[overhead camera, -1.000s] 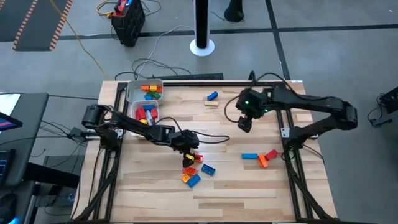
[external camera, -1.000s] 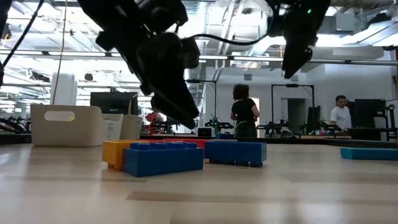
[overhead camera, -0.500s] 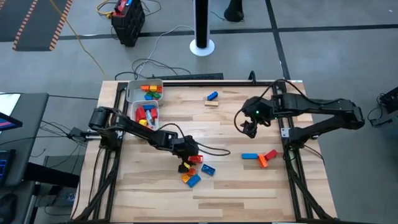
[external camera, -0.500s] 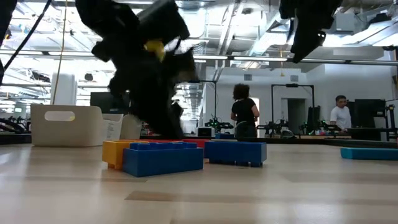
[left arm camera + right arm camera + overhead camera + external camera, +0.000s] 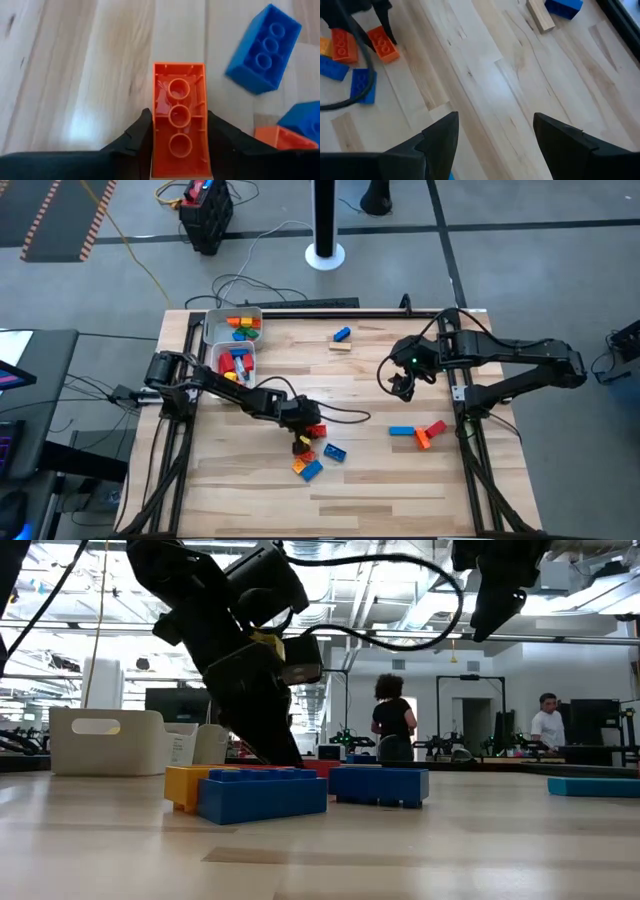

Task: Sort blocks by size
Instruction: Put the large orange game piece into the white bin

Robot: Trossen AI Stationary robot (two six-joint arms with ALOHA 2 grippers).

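My left gripper (image 5: pixel 303 442) is down at the cluster of blocks in the middle of the table, shut on an orange block (image 5: pixel 180 125) that lies with its hollow underside up. Around it lie a red block (image 5: pixel 316 432), a blue block (image 5: pixel 334 452), and an orange block and a blue block (image 5: pixel 309 470) together. The right wrist view shows the same orange block (image 5: pixel 384 42) between dark fingers. My right gripper (image 5: pixel 495 145) hangs open above the table's right half (image 5: pixel 400 385), with nothing between its fingers. My left gripper pinches the orange block's two long sides (image 5: pixel 155 135) between its two fingers, which lie across the block. The fingers (image 5: pixel 137 137) slant down onto it from above. The block lies on the table, hollow side up.
Two white trays (image 5: pixel 210 330) holding blocks stand at the far left corner. A blue block (image 5: pixel 342 334) and a tan block (image 5: pixel 341 346) lie near the far edge. A blue bar (image 5: pixel 402 431) with a red and an orange block (image 5: pixel 432 430) lies at the right.
My left gripper has sunk onto the block cluster. My right gripper has drifted a little toward the table's right edge and upward, staying open.
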